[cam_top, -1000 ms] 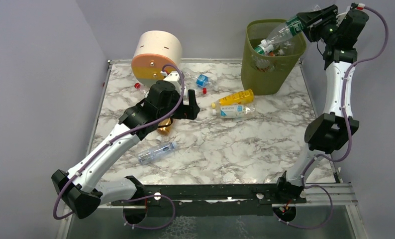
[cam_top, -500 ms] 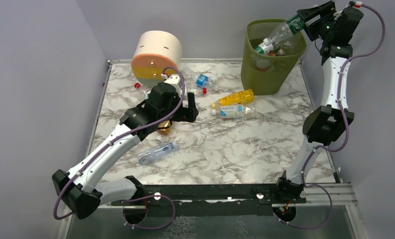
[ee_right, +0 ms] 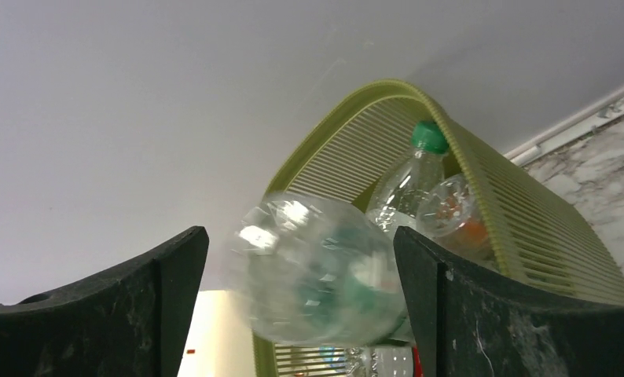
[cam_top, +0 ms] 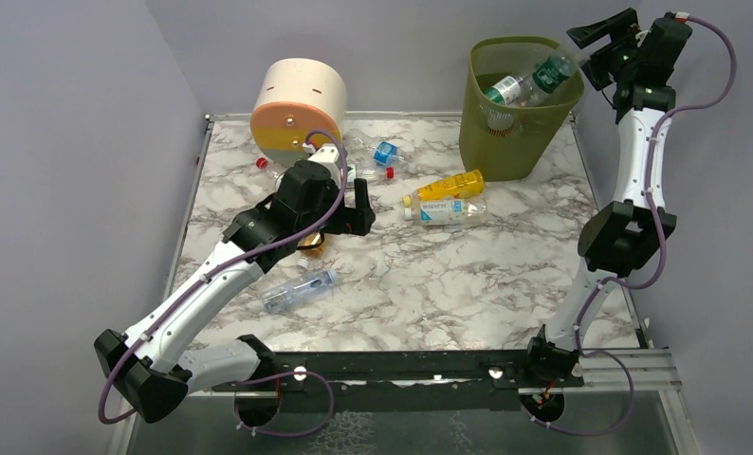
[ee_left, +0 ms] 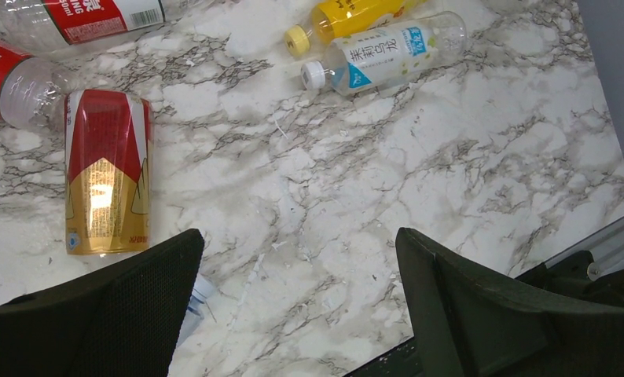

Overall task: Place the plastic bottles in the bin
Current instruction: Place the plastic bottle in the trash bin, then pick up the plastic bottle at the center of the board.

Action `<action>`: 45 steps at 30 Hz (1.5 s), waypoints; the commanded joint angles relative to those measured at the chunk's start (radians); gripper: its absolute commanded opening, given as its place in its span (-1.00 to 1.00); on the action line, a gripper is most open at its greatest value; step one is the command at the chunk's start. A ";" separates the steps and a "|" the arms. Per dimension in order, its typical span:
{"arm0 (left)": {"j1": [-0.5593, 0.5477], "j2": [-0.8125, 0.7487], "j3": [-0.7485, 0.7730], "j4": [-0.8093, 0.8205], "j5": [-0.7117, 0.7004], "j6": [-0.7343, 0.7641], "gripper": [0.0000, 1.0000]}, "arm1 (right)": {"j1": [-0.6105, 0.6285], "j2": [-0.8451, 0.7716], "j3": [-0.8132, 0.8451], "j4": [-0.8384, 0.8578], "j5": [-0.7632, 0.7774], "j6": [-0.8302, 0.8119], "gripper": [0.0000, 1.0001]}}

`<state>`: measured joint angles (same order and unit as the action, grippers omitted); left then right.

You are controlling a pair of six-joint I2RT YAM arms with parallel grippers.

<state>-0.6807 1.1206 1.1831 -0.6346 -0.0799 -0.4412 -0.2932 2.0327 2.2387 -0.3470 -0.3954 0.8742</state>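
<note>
Left end effector [ee_left: 297, 251] spread, red can [ee_left: 106, 171] beside

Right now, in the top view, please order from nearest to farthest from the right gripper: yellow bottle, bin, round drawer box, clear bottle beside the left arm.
From the right gripper:
1. bin, right next to it, far right.
2. yellow bottle, mid-table, left of the bin.
3. round drawer box, far left corner.
4. clear bottle, near left side.
</note>
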 commanded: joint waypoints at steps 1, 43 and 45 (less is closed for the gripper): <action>0.006 -0.025 -0.003 -0.021 -0.012 -0.006 0.98 | -0.025 0.000 0.096 -0.089 0.053 -0.016 0.83; 0.306 0.417 -0.018 -0.028 -0.075 0.097 0.98 | 0.143 -0.714 -0.817 0.034 -0.206 -0.174 0.85; 0.328 0.443 -0.019 -0.021 -0.048 0.107 0.98 | 0.151 -0.715 -0.820 0.033 -0.212 -0.172 0.84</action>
<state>-0.3931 1.5284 1.1481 -0.6926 -0.1921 -0.3767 -0.1600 1.3361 1.4246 -0.3164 -0.5663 0.7242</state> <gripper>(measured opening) 0.989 0.922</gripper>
